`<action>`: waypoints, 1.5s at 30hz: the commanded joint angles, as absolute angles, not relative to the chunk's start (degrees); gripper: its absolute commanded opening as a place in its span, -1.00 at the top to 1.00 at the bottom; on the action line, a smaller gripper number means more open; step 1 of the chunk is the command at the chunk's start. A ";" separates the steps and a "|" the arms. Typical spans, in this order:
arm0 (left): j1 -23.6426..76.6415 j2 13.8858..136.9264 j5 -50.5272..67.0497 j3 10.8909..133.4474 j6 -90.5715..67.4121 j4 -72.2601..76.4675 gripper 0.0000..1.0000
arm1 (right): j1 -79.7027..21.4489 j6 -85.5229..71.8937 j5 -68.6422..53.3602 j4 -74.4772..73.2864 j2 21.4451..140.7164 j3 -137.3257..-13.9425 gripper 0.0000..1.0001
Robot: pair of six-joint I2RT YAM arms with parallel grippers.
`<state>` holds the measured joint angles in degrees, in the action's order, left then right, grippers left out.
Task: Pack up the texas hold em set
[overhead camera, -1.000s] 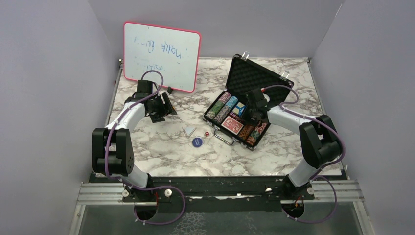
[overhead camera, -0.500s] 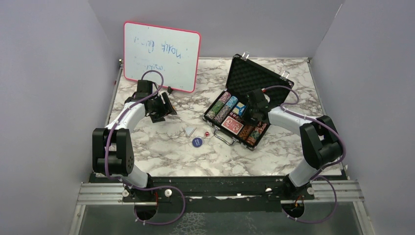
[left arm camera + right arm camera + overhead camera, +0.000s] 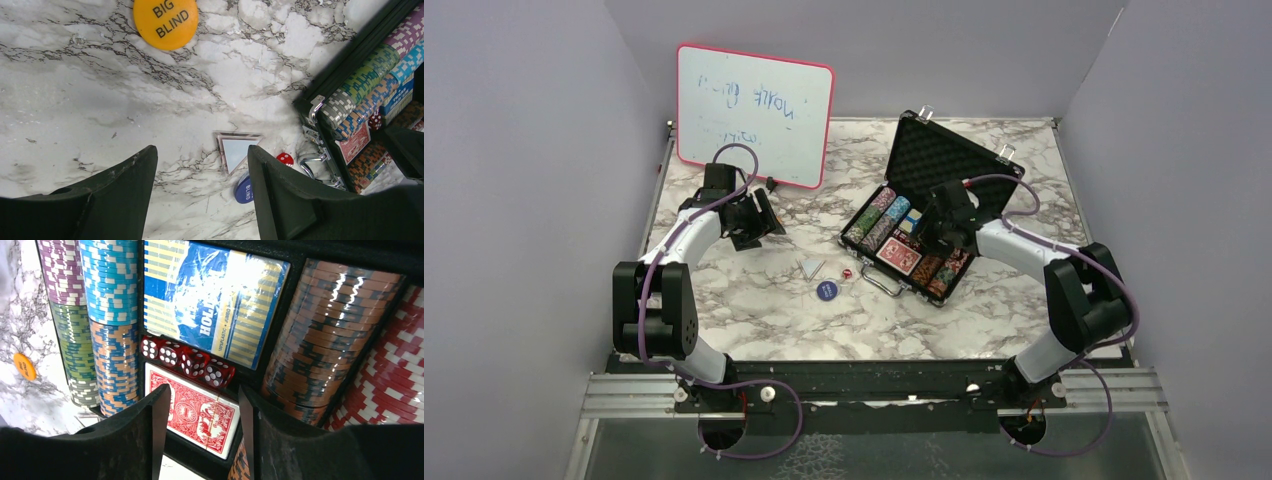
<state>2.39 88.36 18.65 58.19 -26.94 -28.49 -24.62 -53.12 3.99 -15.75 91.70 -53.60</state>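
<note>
Table (image 3: 754,320): white marble with grey veins. The set is spread across its middle and right.
Blue button (image 3: 826,290): nearest loose piece. It lies flat on the marble between the two arms, outside the case.
Loose die (image 3: 847,274): we see one red die on the table just beyond the button, close to the metal handle (image 3: 882,283).
Triangle (image 3: 810,267): a pale flat piece just left of the die. We cannot tell what it is.
Case (image 3: 350,52): black, open, and right of centre, with the handle on its near side. The foam-lined lid (image 3: 949,158) stands up at the far side.
Case contents: striped chip stacks (image 3: 112,315) fill the left and right channels. A blue deck box (image 3: 210,300) lies in the middle, with a row of four red dice (image 3: 187,361) next to it and red-backed cards (image 3: 195,415) nearest the camera.
Right gripper (image 3: 204,395): over the case, above the cards and dice. The fingers are spread and we see nothing between them.
Left gripper (image 3: 200,165): above bare marble, well left of the case. The fingers are parted and nothing is held.
Orange button (image 3: 165,21): marked BIG BLIND, flat on the table beyond the left gripper and outside the case.
Whiteboard (image 3: 754,115): pink-framed, propped at the far left with faint scribbles on it.
</note>
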 commanded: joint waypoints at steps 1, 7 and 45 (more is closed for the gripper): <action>2.64 88.12 18.10 58.62 -26.36 -28.27 -0.37 | -24.18 -54.48 2.55 -14.93 93.06 -53.04 -0.14; 2.64 88.02 17.93 58.62 -26.33 -28.29 -0.37 | -24.17 -54.41 1.78 -14.15 95.27 -54.27 -0.17; 2.64 86.48 18.20 58.48 -26.52 -28.13 -0.37 | -35.38 -40.67 12.19 -25.94 91.43 -68.43 -0.15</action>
<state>2.39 88.33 18.65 58.19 -26.94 -28.47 -29.02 -45.01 6.61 -22.96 89.86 -62.74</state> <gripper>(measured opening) 0.690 0.587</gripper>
